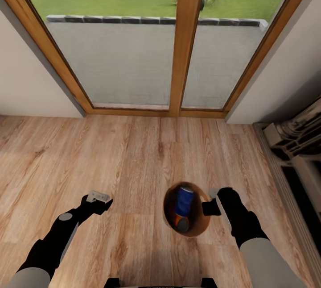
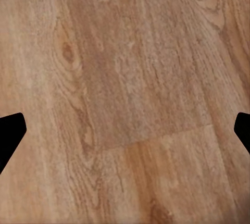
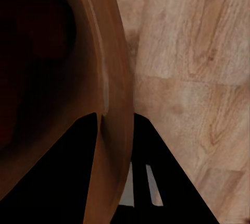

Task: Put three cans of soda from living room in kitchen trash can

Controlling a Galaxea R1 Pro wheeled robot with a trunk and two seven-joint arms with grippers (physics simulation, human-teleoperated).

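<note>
Coppery tash can (image 1: 200, 224) at my 1 o'clock, right tool (image 1: 211, 208) clamped on its rim; blue soda can (image 1: 183, 202) inside. Light, stiff (thin wall, may tip). Left tool (image 1: 99, 201) open, empty.

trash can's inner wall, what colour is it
Coppery brown, smooth; the trash can shows it best in the head view, with a dark blue can inside.

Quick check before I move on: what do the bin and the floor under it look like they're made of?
Trash can: smooth coppery-brown inner wall with a faint sheen along the rim in the right wrist view, so plastic or coated metal; can't tell which. Floor: light wood planks, matte, with visible grain, knots and plank seams; possibly laminate.
</note>
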